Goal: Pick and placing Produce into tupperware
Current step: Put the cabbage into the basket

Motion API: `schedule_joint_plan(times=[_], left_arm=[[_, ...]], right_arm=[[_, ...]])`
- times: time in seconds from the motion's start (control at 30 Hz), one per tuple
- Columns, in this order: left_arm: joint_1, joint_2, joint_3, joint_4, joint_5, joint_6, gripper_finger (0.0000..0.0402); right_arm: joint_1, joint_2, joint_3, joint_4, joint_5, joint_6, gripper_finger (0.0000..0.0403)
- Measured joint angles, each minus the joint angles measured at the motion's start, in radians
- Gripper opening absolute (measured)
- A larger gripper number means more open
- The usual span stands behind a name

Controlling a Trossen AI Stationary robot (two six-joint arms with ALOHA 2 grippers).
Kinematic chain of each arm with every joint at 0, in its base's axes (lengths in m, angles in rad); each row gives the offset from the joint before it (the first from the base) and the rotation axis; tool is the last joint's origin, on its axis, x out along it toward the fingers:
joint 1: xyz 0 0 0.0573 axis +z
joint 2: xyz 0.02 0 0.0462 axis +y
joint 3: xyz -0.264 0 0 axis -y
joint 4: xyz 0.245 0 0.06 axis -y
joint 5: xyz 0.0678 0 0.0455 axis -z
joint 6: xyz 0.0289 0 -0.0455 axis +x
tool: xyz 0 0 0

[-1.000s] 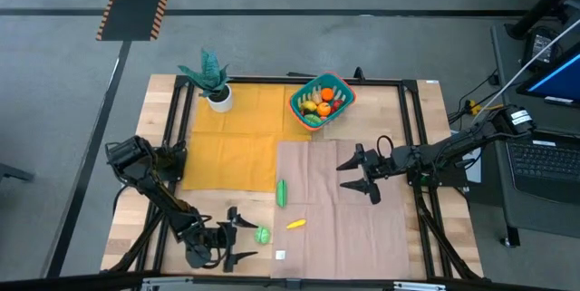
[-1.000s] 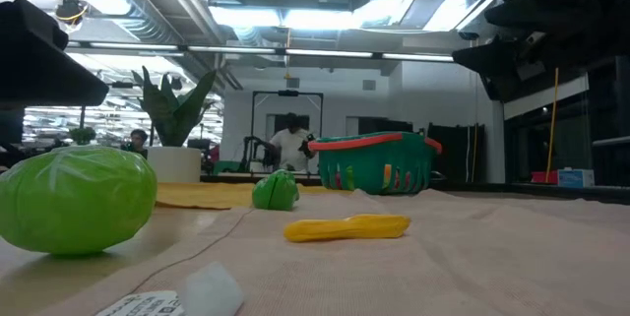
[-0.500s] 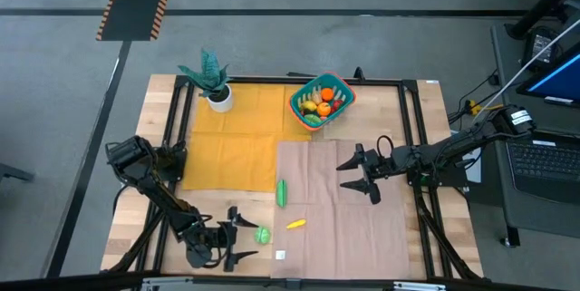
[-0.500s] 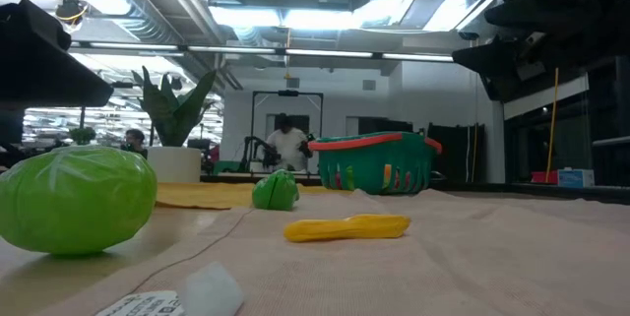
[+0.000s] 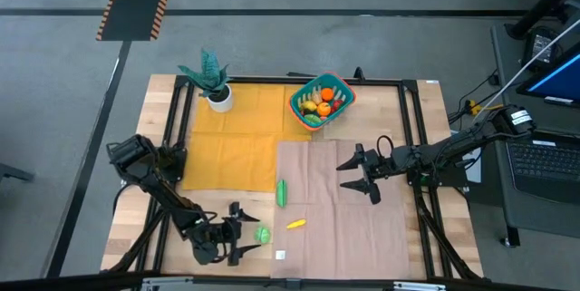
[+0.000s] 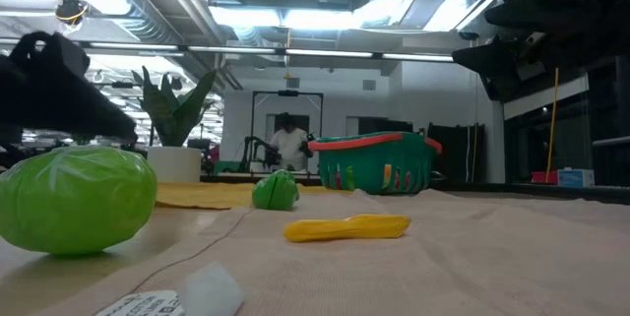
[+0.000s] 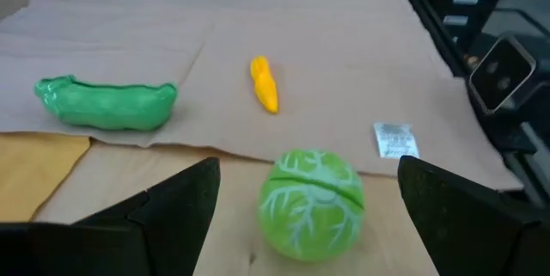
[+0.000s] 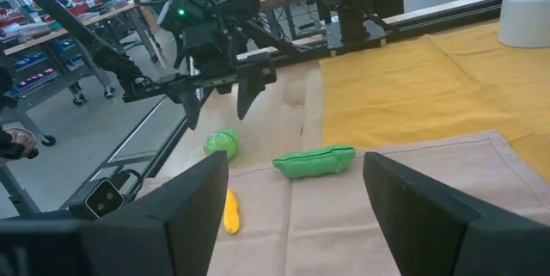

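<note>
Left claw (image 5: 237,233), wide open and empty, has edged up to the green cabbage (image 5: 263,234) at the bench's near edge, readying a grasp, while beyond it the right claw (image 5: 356,175) hovers part-open and empty, tupperware (image 5: 321,101) farthest.

the left arm reaches from the table's left edge down to the near edge, elbow bent, its left gripper (image 5: 246,232) low near the surface with both fingers spread wide apart and nothing between them. the right arm comes in from the table's right side, stretched nearly level toward the middle, wrist straight; the right gripper (image 5: 349,175) hangs above the surface, fingers parted and gripping nothing.
</note>
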Motion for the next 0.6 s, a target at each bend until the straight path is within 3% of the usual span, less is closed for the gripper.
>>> schedule_joint_plan(times=[0.6], left_arm=[[0.054,0.000,0.000,-0.031,0.126,-0.026,0.0346]], right_arm=[[0.000,0.000,0.000,-0.001,0.000,0.000,0.0271]])
